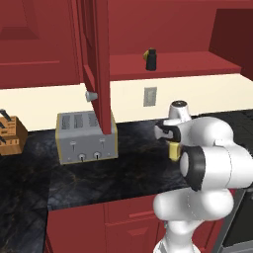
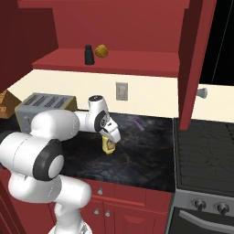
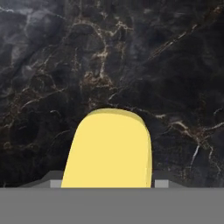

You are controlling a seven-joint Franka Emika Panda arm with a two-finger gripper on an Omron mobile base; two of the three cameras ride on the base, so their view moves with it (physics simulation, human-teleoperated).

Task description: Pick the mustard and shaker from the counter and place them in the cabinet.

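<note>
The mustard [image 2: 108, 145], a small yellow bottle, stands on the black marbled counter [image 2: 146, 146]. My gripper [image 2: 109, 137] comes down over it from above. In the hand view the mustard [image 3: 109, 148] sits between my two fingertips [image 3: 54, 183], which do not both press against its sides, so the gripper [image 3: 108, 183] is not yet shut on it. From the left the mustard [image 1: 174, 151] peeks out beside my arm. The dark shaker [image 1: 150, 59] stands upright on the red shelf of the cabinet [image 1: 188, 64], seen also as the shaker [image 2: 89, 55] from the right.
The cabinet door [image 1: 96, 64] hangs open with its grey knob [image 1: 91, 96] above a silver toaster [image 1: 86, 137]. An orange-yellow lump [image 2: 101, 51] lies beside the shaker. A knife block [image 1: 11, 134] stands far left. A stove [image 2: 205, 151] adjoins the counter on the right.
</note>
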